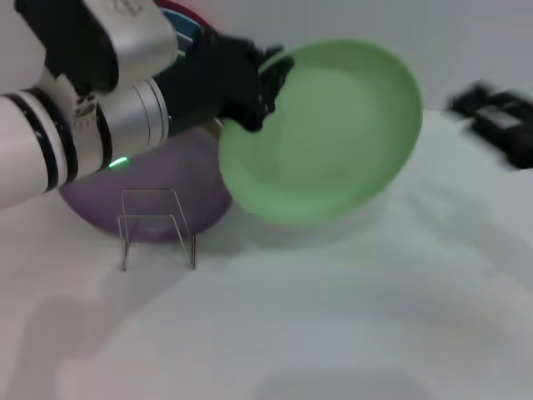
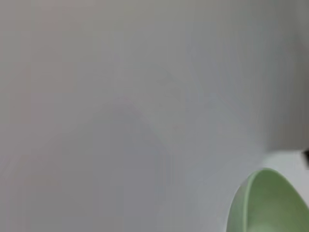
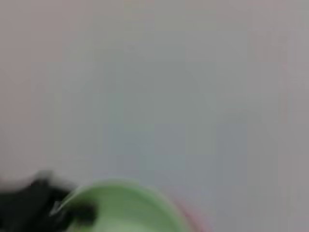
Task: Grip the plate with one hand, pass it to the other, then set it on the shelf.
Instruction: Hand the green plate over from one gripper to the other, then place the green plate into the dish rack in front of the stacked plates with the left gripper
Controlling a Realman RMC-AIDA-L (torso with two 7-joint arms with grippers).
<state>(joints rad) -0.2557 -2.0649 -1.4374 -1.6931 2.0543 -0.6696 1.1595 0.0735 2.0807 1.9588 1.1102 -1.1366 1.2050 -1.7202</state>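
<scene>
Holding the round, shallow, matte light-green plate (image 1: 325, 133) by its rim, the left gripper (image 1: 262, 83), black and two-fingered on a thick silver-and-white arm with a green light, kept the dish tilted in the air above the white table (image 1: 333, 333). Its jaws were clenched on the plate's edge. The right gripper (image 1: 498, 121) sat well apart at the far right of the head view; its fingers were parted. The small silver wire plate rack (image 1: 156, 225) stood on the table below the left arm, just in front of a lilac plate (image 1: 150, 208) standing upright. Judging from this, the handover looked done and the placing remained. To do it well, the plate probably needed turning upright on its edge, lining up between the thin uprights, and lowering slowly so the light rack was not knocked over or pushed against the lilac plate.
</scene>
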